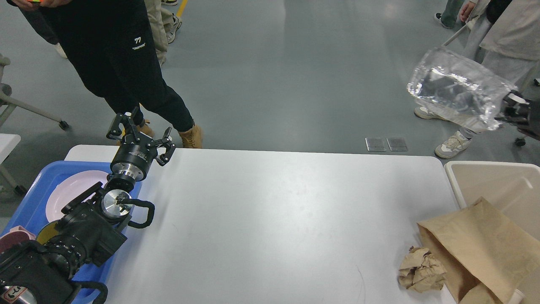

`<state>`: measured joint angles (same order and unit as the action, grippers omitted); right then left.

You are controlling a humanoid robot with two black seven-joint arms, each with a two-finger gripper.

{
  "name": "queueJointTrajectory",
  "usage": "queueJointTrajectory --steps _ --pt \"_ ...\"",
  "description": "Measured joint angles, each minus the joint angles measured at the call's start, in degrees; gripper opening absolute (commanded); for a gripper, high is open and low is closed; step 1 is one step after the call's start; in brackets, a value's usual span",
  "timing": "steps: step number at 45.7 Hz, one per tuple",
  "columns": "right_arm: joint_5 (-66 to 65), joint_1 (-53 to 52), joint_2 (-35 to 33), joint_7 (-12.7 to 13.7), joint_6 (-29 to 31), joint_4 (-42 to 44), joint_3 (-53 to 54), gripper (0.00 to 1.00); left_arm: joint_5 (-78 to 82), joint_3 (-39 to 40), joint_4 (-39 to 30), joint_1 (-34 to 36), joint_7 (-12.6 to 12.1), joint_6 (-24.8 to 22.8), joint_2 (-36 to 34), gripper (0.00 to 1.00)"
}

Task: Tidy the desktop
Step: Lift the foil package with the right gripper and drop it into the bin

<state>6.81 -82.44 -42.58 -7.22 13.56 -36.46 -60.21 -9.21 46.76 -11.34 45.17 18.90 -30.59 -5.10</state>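
The white desktop [270, 219] fills the lower middle of the head view. My right gripper [508, 109] is at the far right edge, high above the floor beyond the table, shut on the rim of a crumpled foil tray [457, 93]. My left gripper [141, 131] is open and empty, held over the table's back left corner next to the blue tray [31, 198]. A crumpled brown paper ball [422, 274] lies at the front right of the desktop beside a brown paper bag [481, 249].
The blue tray holds a pink plate [67, 196] and darker dishes at its front. A beige bin [498, 181] stands off the table's right end, the bag leaning over it. People stand behind the table at left and right.
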Motion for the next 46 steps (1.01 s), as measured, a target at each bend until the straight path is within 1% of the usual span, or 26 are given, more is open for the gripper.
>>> queueJointTrajectory --steps 6,7,11,12,16,17,18,22,24,26,29,39,46 --pt "3.52 12.29 -0.7 0.0 -5.93 7.3 1.82 0.0 0.0 0.0 0.0 0.0 0.0 0.0 0.0 0.97" --pt "4.89 16.49 -0.72 -0.03 -8.0 9.58 2.41 0.0 0.0 0.0 0.0 0.0 0.0 0.0 0.0 0.97" --pt "6.46 23.1 -0.47 -0.07 -10.73 12.46 3.36 0.0 0.0 0.0 0.0 0.0 0.0 0.0 0.0 0.97" --pt "6.65 24.51 -0.39 -0.07 -11.17 12.85 3.64 0.06 0.0 0.0 0.0 0.0 0.0 0.0 0.0 0.97" --pt "7.01 29.12 -0.18 -0.07 -12.43 13.76 5.56 0.62 0.0 0.0 0.0 0.0 0.0 0.0 0.0 0.97" --pt "7.04 29.95 -0.15 -0.07 -12.64 13.85 6.07 0.73 0.0 0.0 0.0 0.0 0.0 0.0 0.0 0.97" --pt "7.04 30.67 -0.1 -0.07 -12.86 13.89 6.58 0.79 0.0 0.0 0.0 0.0 0.0 0.0 0.0 0.97" --pt "7.04 33.25 0.21 -0.13 -14.65 14.22 8.41 0.85 0.0 0.0 0.0 0.0 0.0 0.0 0.0 0.97" --pt "7.03 34.2 0.61 -0.15 -15.79 14.36 9.09 0.92 0.0 0.0 0.0 0.0 0.0 0.0 0.0 0.97" --pt "7.0 34.95 1.01 -0.17 -16.73 14.46 9.53 0.96 0.0 0.0 0.0 0.0 0.0 0.0 0.0 0.97" --pt "6.99 35.64 1.4 -0.2 -17.59 14.48 9.88 0.99 0.0 0.0 0.0 0.0 0.0 0.0 0.0 0.97" --pt "6.99 35.41 1.79 -0.23 -17.82 14.01 10.88 1.0 0.0 0.0 0.0 0.0 0.0 0.0 0.0 0.97" --pt "6.75 31.79 4.32 -0.25 -17.23 12.48 10.16 1.0 0.0 0.0 0.0 0.0 0.0 0.0 0.0 0.97"
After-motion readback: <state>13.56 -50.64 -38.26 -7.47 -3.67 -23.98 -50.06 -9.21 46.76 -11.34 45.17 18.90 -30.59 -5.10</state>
